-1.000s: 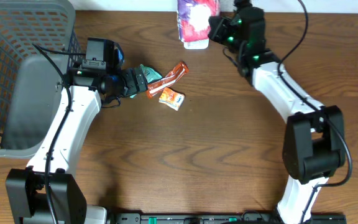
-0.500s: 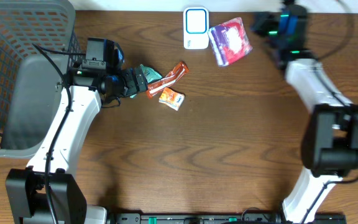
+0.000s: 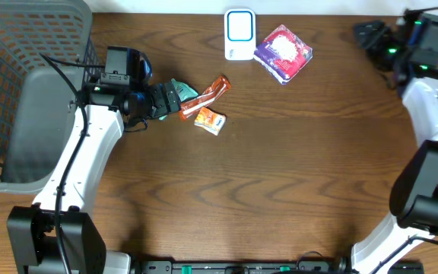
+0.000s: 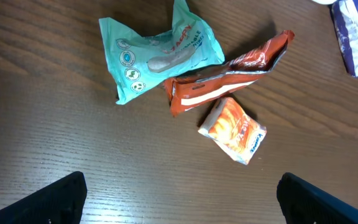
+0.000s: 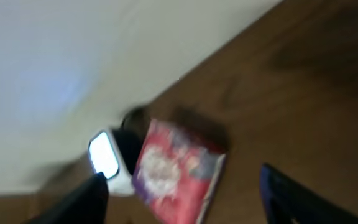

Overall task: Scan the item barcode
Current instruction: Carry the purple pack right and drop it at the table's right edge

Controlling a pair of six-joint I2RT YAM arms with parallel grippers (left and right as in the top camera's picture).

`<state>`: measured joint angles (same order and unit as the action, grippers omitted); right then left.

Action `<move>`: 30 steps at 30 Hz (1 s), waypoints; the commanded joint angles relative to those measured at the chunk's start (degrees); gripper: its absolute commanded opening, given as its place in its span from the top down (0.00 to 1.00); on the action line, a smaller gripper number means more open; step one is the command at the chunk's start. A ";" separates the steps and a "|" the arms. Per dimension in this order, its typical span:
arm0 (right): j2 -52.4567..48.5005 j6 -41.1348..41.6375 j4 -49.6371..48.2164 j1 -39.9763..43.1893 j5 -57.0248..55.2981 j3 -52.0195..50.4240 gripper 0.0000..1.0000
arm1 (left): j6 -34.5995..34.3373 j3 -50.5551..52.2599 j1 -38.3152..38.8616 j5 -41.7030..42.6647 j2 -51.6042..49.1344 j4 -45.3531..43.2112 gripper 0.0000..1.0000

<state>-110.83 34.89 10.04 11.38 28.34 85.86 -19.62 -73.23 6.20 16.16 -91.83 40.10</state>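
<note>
The item, a purple and red packet point(image 3: 283, 53), lies flat on the table just right of the white barcode scanner point(image 3: 239, 33). My right gripper point(image 3: 365, 34) is open and well off to the packet's right, at the table's far edge. In the blurred right wrist view the packet point(image 5: 173, 171) and the scanner point(image 5: 107, 158) show far off between the spread fingers point(image 5: 73, 202). My left gripper point(image 3: 175, 99) is open, hovering by three other packets with nothing between its fingers point(image 4: 55, 202).
A teal packet point(image 4: 160, 56), a long red-orange sachet point(image 4: 229, 74) and a small orange packet point(image 4: 233, 129) lie together left of centre. A grey mesh basket point(image 3: 21, 23) fills the far left.
My right arm swung from the scanner to the far right and opened. The purple and red packet left its grip and now lies beside the scanner. The left arm stayed still.
</note>
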 commanded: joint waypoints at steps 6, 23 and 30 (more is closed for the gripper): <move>-5.38 8.50 -0.59 -13.97 -15.98 0.57 0.10 | 0.11 -0.13 -0.17 -0.39 0.44 0.15 0.02; -21.03 19.56 -12.24 -15.47 -15.69 0.57 0.27 | 0.11 -0.13 -0.17 -0.39 0.44 0.15 0.02; -21.53 17.86 -10.78 -13.79 -13.03 0.57 0.99 | 0.11 -0.13 -0.17 -0.39 0.44 0.15 0.02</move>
<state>-131.68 53.36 -3.11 -3.53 14.52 86.74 -19.62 -73.23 6.20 16.16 -91.83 40.10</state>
